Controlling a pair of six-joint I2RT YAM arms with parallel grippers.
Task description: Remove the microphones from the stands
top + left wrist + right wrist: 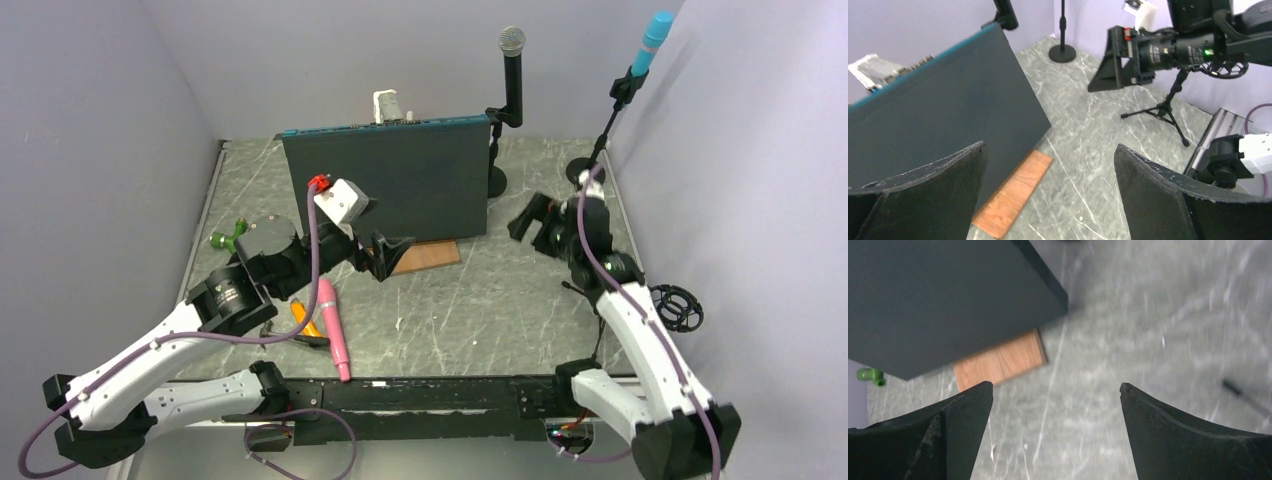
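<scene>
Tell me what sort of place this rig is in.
Probably a lab test cell, not a studio: plain walls box in a marbled tabletop staged with a black microphone and a blue microphone.

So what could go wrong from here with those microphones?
The black microphone sits high on a slim stand with a small round base, so a sideways tug might topple it. The dark box stands close beside that stand, so the left end effector could bump it on the way.
</scene>
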